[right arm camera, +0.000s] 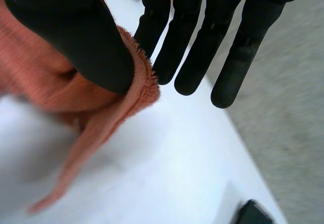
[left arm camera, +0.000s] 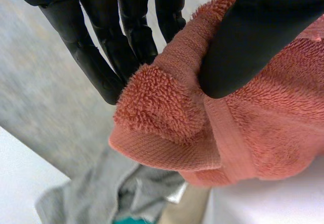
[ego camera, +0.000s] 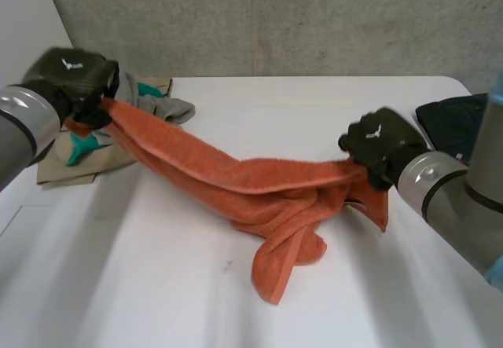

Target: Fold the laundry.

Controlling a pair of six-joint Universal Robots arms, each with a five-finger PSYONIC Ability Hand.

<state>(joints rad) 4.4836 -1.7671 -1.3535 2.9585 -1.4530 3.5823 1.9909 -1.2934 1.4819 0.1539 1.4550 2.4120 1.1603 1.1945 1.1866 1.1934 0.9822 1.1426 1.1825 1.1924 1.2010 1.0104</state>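
An orange towel (ego camera: 259, 187) stretches across the white table (ego camera: 259, 112) between my two hands, sagging in the middle with a bunched tail hanging toward the front. My left hand (ego camera: 75, 77) holds its far-left end raised over a pile of clothes; the thumb (left arm camera: 253, 37) pinches the towel's edge (left arm camera: 167, 118) against the fingers (left arm camera: 101, 47). My right hand (ego camera: 381, 144) grips the towel's right end; there the thumb (right arm camera: 76, 37) presses the towel's hem (right arm camera: 136, 92) against the fingers (right arm camera: 187, 42).
Under the left hand lies a heap of laundry: a grey cloth (ego camera: 169, 108), a teal piece (ego camera: 82, 148) and a tan cloth (ego camera: 67, 167). A dark folded garment (ego camera: 456, 120) lies at the table's right edge. A grey wall stands behind the table.
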